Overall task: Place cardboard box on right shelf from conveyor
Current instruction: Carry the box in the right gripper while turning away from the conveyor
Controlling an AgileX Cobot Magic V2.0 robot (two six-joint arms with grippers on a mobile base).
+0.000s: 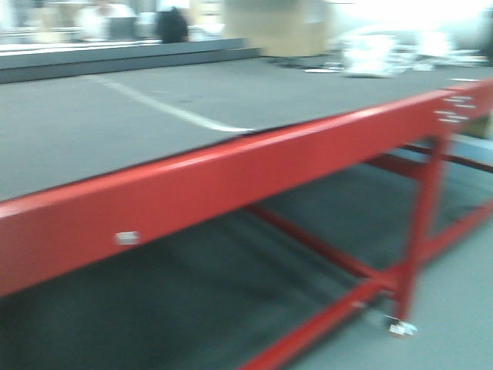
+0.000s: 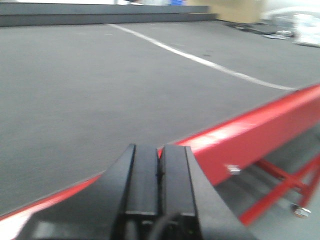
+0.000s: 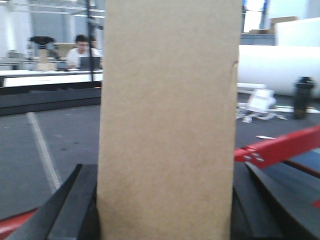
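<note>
While the right gripper (image 3: pixel 165 210) clamps the cardboard box (image 3: pixel 167 115) upright by the red-framed table (image 3: pixel 280 147), the left gripper (image 2: pixel 160 160) hangs closed, empty, over its edge; seemingly mid-carry, next comes finding the unseen right shelf.

Front view: we sit low outside the red rail (image 1: pixel 231 181), facing obliquely across the conveyor (image 1: pixel 115 139). Left wrist view: we look over the left pincer (image 2: pixel 160 150), close above that rail. Right wrist view: the cardboard box (image 3: pixel 167 125) fills our centre, very near. All share the belt's white stripe (image 1: pixel 169 108).
</note>
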